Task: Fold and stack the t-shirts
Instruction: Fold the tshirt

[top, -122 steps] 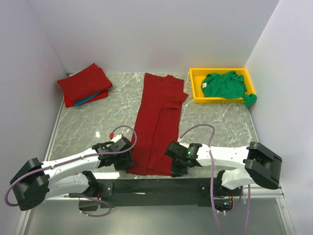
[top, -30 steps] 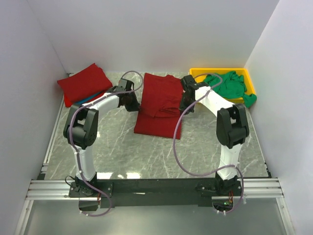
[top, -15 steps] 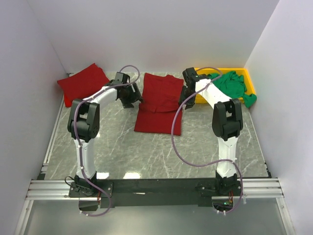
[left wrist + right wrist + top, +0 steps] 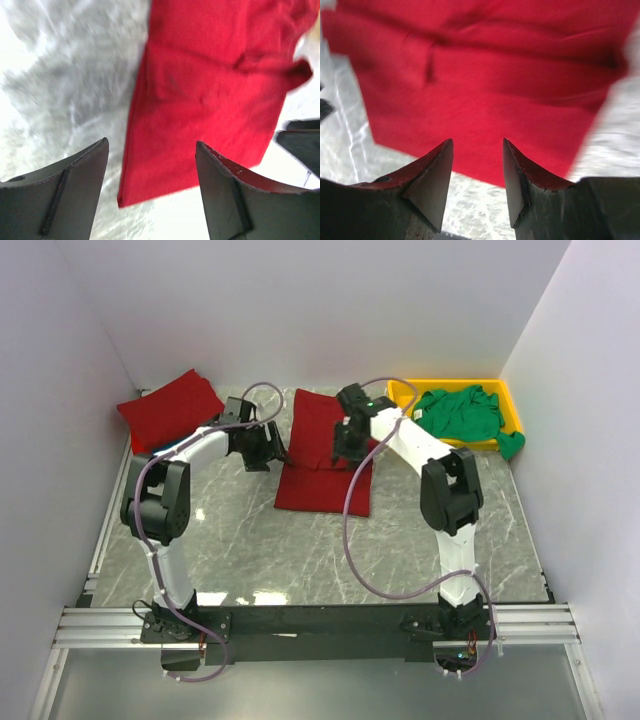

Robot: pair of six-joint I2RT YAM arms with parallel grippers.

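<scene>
The left hand (image 4: pixel 264 447) hovers beside the folded red shirt (image 4: pixel 322 478) on the surface (image 4: pixel 230 535). The right hand (image 4: pixel 346 446) hovers above it. Both are spread wide and hold nothing.

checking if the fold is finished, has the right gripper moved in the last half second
Yes. The right gripper shifted left, away from the yellow tray, to over the red t-shirt.

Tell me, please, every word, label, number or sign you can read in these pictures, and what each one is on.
No text can be read in any view.
White tag on the green t-shirt in the yellow tray: too small to read.
Red t-shirt on the table: plain, no print showing.
</scene>
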